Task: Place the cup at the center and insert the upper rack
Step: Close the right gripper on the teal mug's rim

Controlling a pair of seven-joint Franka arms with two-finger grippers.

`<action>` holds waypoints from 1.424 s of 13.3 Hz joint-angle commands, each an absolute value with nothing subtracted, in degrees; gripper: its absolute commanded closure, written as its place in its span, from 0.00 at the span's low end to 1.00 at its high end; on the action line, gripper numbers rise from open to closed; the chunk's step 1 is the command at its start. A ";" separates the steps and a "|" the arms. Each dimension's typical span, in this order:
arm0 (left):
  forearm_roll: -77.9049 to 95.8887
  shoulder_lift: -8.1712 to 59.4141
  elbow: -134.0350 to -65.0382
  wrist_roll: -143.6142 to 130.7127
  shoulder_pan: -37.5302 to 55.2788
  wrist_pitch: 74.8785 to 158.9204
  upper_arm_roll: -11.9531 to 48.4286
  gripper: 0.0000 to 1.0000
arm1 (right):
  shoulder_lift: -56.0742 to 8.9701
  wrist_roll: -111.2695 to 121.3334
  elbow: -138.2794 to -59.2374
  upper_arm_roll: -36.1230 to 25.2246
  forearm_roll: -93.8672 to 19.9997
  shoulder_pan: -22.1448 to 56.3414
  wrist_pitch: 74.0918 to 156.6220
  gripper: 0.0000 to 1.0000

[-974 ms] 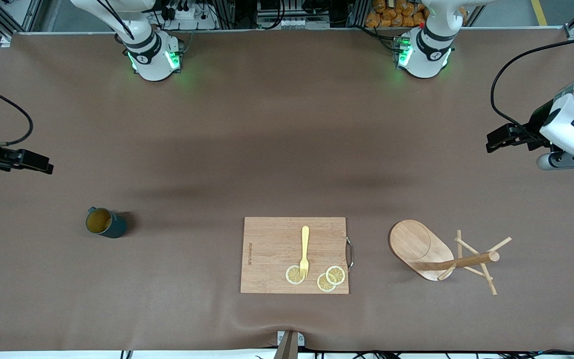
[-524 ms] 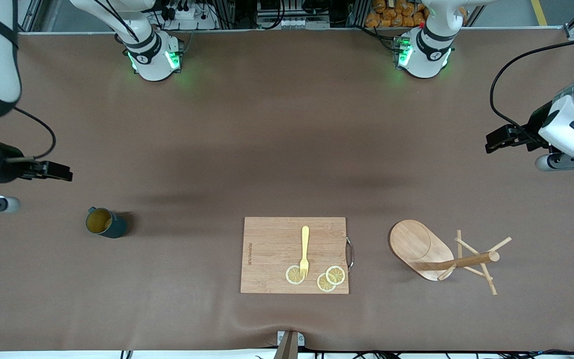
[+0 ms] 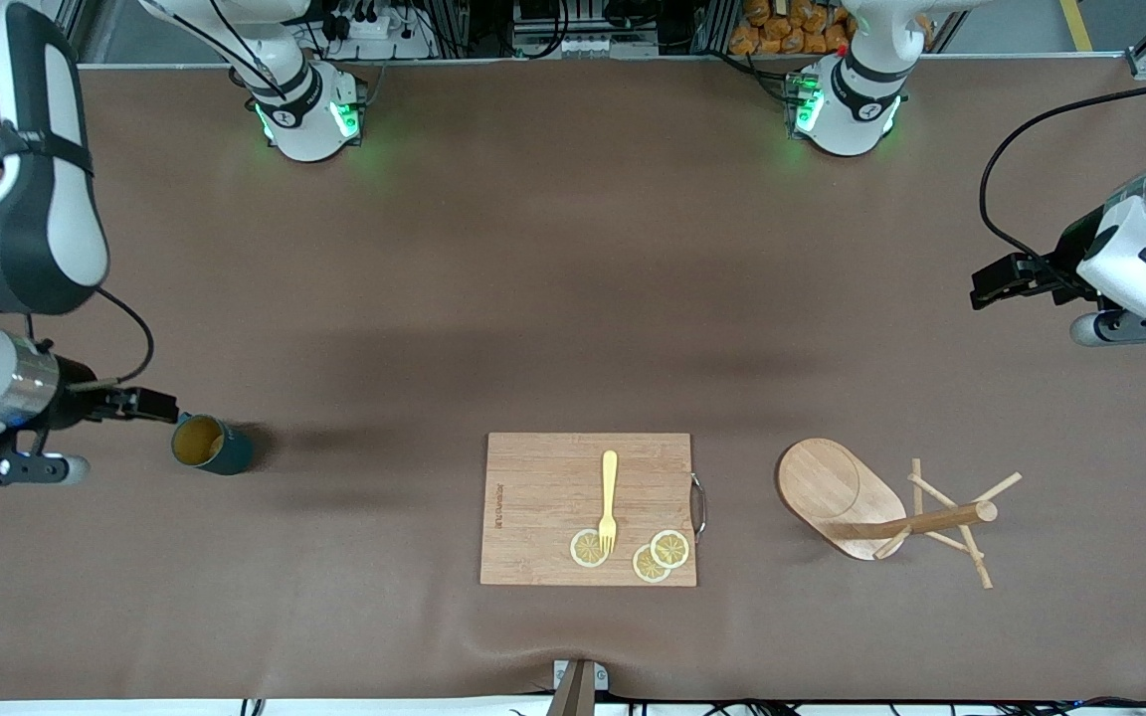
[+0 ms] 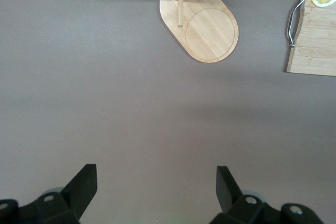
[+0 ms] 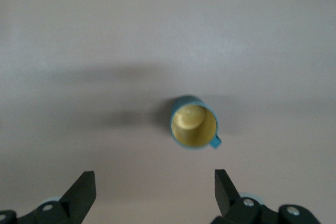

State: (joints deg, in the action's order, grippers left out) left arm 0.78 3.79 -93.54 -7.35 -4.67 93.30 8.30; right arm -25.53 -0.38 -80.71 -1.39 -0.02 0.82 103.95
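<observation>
Right claw, open, beside the small dark teal mug; left claw, open, above the brown counter; upright wooden mug tree.

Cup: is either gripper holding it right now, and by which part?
Nothing is held. The cup stands free on the table; the right gripper is beside it, jaws open. The left gripper, also open, waits at its end of the table.

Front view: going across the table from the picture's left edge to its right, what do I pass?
Right gripper → cup → cutting board → fork → mug tree → left gripper.
</observation>
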 commanded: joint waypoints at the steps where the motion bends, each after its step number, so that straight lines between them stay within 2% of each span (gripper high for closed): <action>1: -0.09 3.87 -93.08 -5.63 -5.19 93.60 8.53 0.00 | -28.99 2.97 -83.66 -1.49 -0.70 0.44 112.38 0.00; 4: -0.17 3.87 -93.08 -5.63 -5.19 93.60 8.53 0.00 | -30.67 4.66 -89.63 -1.49 -0.70 -0.26 121.35 0.00; 6: -0.09 3.87 -93.25 -4.75 -5.19 93.60 8.53 0.00 | -32.25 4.66 -90.87 -1.49 -0.70 0.00 124.45 0.00; 12: -0.09 3.78 -93.43 -3.60 -5.36 93.60 8.26 0.00 | -33.58 4.66 -92.11 -1.41 -0.70 -0.18 123.05 0.00; 19: 0.35 3.96 -93.51 -3.69 -5.19 94.57 8.17 0.00 | -33.66 4.57 -92.64 -1.41 -0.79 -0.35 115.32 0.00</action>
State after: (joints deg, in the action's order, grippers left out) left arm 0.77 3.89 -93.54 -4.53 -4.92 94.02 7.92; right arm -33.78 3.90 -92.54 -1.74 -0.03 0.26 117.04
